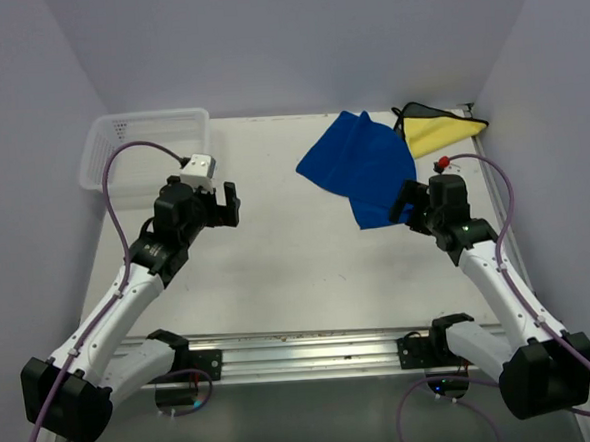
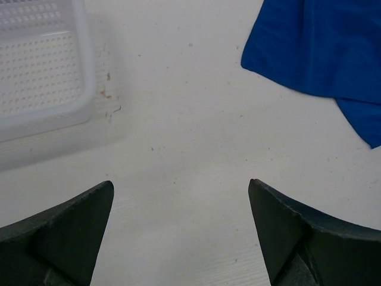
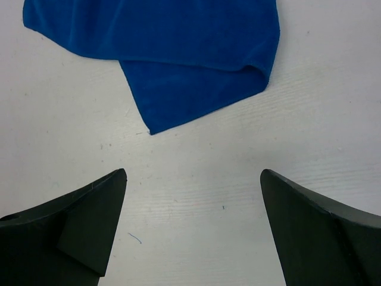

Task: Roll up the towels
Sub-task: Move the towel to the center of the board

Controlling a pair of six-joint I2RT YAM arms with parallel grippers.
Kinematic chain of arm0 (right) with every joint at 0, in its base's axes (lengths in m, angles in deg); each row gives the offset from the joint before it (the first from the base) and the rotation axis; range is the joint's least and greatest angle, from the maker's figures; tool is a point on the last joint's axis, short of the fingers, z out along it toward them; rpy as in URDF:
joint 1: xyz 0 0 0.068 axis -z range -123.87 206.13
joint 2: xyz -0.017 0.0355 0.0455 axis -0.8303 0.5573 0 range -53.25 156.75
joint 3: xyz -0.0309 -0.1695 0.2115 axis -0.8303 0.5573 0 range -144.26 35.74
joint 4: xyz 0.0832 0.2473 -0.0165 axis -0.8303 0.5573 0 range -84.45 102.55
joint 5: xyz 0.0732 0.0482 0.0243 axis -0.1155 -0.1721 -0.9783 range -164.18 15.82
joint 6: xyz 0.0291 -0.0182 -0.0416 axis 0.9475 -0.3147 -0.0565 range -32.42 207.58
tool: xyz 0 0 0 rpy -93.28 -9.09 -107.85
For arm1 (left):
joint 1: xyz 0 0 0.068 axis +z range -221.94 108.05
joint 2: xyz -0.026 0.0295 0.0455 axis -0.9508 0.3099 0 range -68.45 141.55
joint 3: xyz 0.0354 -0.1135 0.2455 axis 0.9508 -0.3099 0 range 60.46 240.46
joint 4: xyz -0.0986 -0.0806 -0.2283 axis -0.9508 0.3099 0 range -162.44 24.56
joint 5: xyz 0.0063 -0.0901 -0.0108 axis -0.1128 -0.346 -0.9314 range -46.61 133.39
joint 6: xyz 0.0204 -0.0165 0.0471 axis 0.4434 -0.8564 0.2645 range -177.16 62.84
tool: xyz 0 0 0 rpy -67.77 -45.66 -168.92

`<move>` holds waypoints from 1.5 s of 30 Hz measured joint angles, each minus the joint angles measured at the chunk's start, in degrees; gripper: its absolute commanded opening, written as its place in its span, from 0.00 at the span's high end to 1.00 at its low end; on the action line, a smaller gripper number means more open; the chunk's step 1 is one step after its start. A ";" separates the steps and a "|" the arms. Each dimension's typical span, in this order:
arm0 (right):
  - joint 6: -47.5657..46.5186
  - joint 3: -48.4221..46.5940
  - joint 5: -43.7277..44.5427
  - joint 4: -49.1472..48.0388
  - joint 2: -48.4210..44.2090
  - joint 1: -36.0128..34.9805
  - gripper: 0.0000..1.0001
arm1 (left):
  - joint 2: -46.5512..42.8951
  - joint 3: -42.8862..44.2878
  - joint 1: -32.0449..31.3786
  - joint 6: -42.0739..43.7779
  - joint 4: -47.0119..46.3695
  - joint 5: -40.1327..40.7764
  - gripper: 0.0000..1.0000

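Note:
A blue towel (image 1: 360,165) lies loosely folded on the white table at the back right. It also shows in the left wrist view (image 2: 321,50) and the right wrist view (image 3: 172,53). A yellow towel with dark edging (image 1: 438,130) lies folded behind it in the far right corner. My right gripper (image 1: 411,202) is open and empty above the right end of the blue towel's near edge; in its own view (image 3: 193,173) bare table lies between the jaws. My left gripper (image 1: 222,205) is open and empty over bare table, left of the blue towel (image 2: 181,182).
A clear perforated plastic basket (image 1: 121,156) stands at the back left; its corner shows in the left wrist view (image 2: 83,77). A metal rail (image 1: 313,352) runs along the table's near edge. Walls close in the table at the back and both sides.

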 measured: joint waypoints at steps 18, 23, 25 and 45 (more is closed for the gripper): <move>-1.92 0.31 -4.28 -1.84 2.05 0.00 0.01 | 0.04 0.00 0.00 -0.09 0.15 0.74 0.00; -2.56 -0.37 -4.22 -3.96 6.08 -0.37 0.01 | 0.00 0.00 0.00 -0.20 0.22 0.17 0.00; -2.47 -1.60 -2.97 -4.79 9.68 -1.16 0.01 | -0.15 0.00 0.00 -0.42 0.28 0.13 0.00; -10.62 -54.31 5.81 1.20 62.69 -14.27 0.22 | -1.20 0.02 0.00 -1.18 0.35 -2.84 0.00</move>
